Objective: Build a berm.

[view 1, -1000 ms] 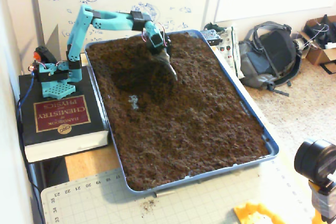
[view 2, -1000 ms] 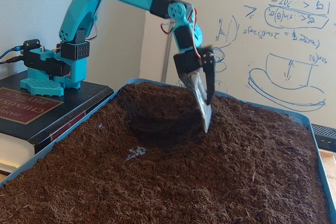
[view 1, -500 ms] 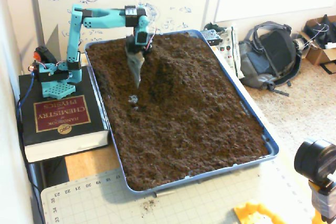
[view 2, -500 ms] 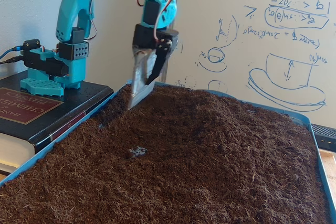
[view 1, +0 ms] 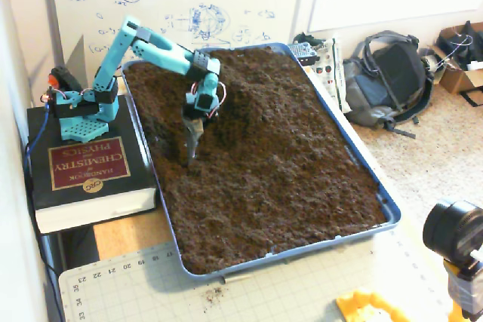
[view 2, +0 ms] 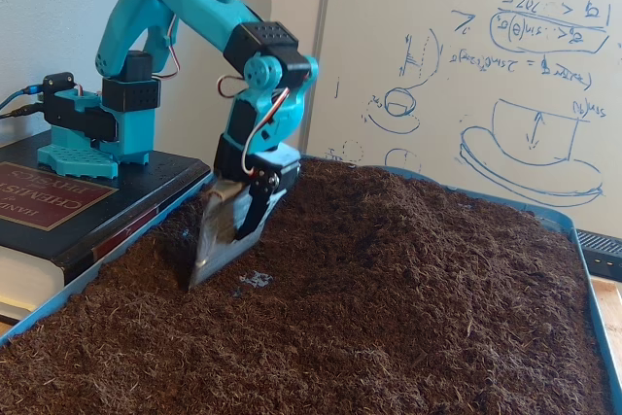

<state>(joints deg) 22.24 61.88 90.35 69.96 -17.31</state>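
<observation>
Dark-brown loose soil fills a blue tray (view 1: 389,205) (view 2: 97,274). A low raised hump, the berm (view 1: 245,96) (view 2: 408,230), rises in the far half of the tray with sloping sides. My teal arm reaches down from the left. Its gripper (view 1: 189,154) (view 2: 209,264) carries a flat silvery blade, and the tip is pushed into the soil near the tray's left wall, left of the berm. The jaws look shut with nothing between them. A small pale scrap (view 2: 255,280) lies on the soil just right of the blade tip.
The arm's base (view 1: 75,107) stands on a thick book (view 1: 83,175) left of the tray. A whiteboard (view 2: 486,75) stands behind. A backpack (view 1: 392,81) lies to the right, with a cutting mat (view 1: 249,295) and a camera (view 1: 456,235) in front.
The gripper lifted out of the hollow at the tray's far middle, swung left, then dropped into the soil by the left wall. The hollow is still there.
</observation>
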